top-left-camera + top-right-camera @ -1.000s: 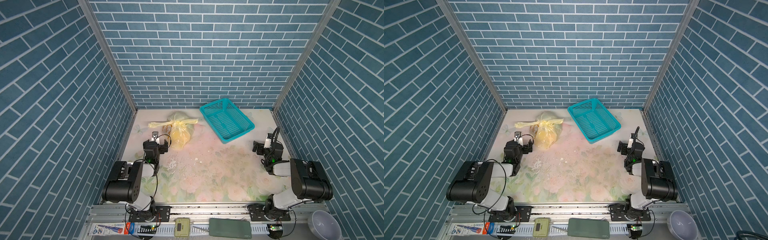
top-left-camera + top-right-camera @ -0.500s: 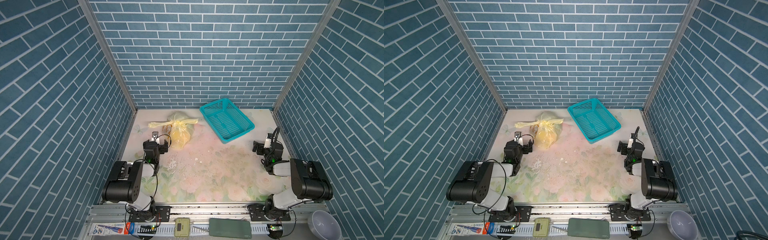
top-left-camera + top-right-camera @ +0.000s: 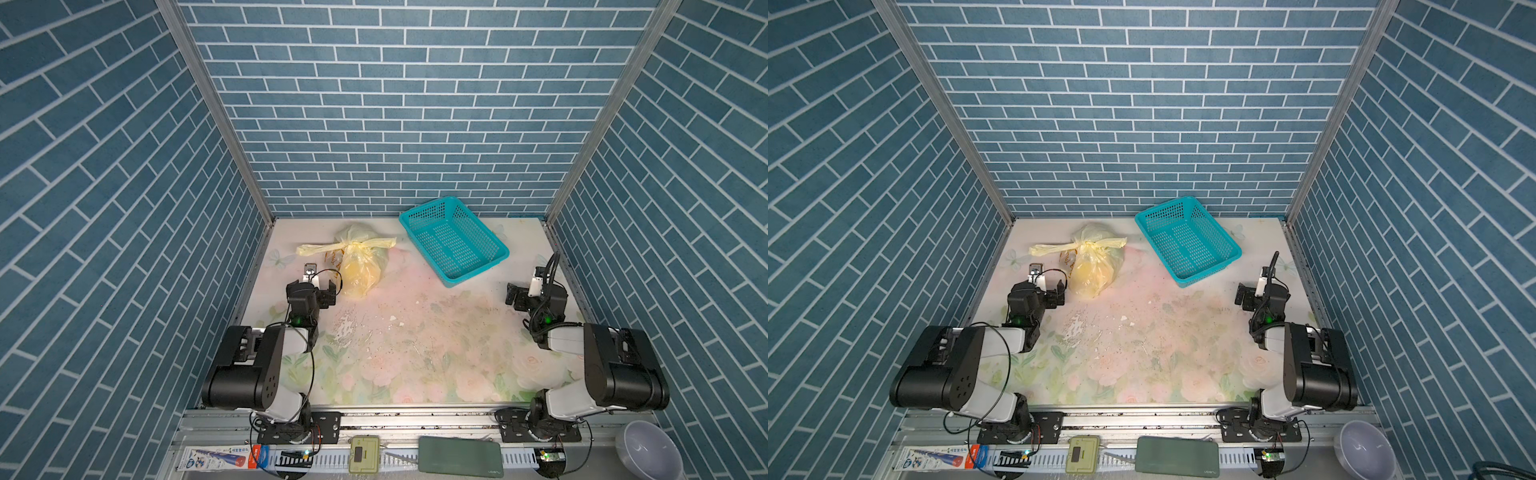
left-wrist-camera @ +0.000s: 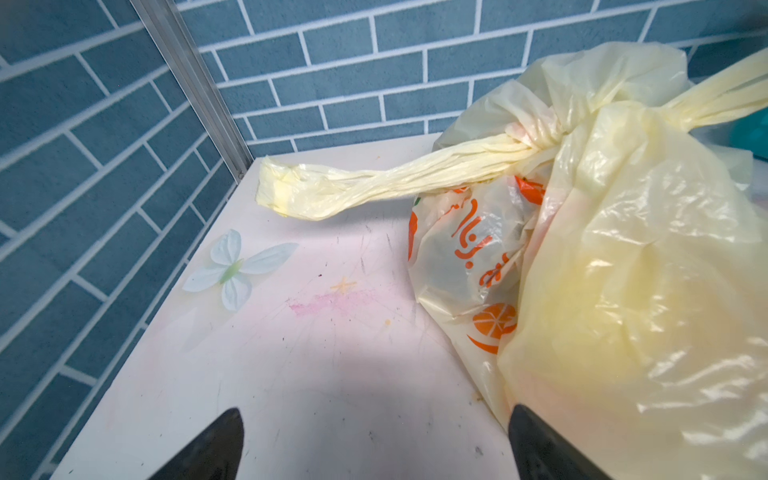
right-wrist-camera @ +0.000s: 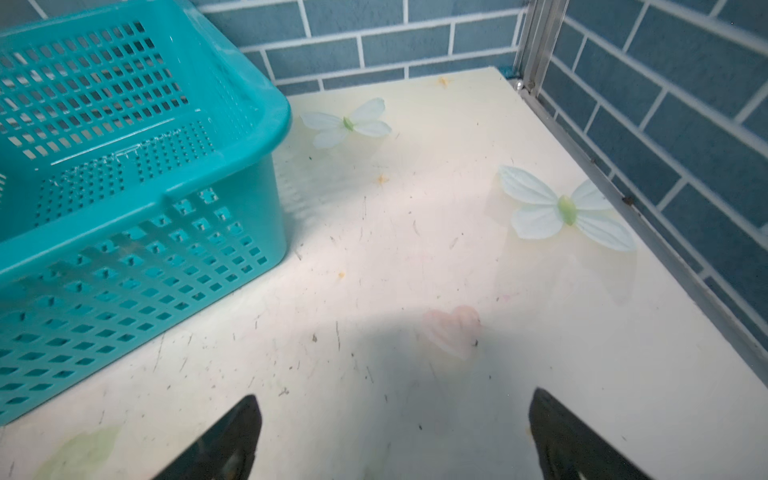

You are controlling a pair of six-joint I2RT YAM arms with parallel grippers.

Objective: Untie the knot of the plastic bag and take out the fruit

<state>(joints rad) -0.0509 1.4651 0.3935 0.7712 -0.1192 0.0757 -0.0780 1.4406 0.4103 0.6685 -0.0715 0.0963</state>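
Nothing done on the task yet. The plastic bag (image 3: 360, 266) lies tied at the back-left of the worktop (image 3: 415, 332), close beside the teal basket (image 3: 476, 273). The knot (image 4: 538, 137) sits at the bag's far end. A long handle strip (image 4: 374, 183) sticks out toward the left wall, and a short strip (image 3: 382, 242) points toward the basket. The fruit (image 4: 615, 316) is all inside and shows only as yellow bulk through the film, so I can't count the pieces.

Left gripper (image 4: 374, 436): jaws wide apart, empty, just beside the bag's near end. One finger looks to be against the film, but I can't confirm contact. Right gripper (image 5: 395, 415): jaws wide apart, empty, over bare worktop by the basket's corner, far from the bag.

My read is that the step in hand is the approach to the knot. Suggestions:
- Left gripper goes for the long strip and clamps the bunched part close to the knot, not the floppy tip.
- Right gripper has to cross over and take the short strip or the knot's loop.
- Work the loop loose. Hauling on both ends probably just tightens it.
- Pull low along the worktop, because lifting would likely swing the whole bag.
- Stay off the thin body film, which looks easy to tear.
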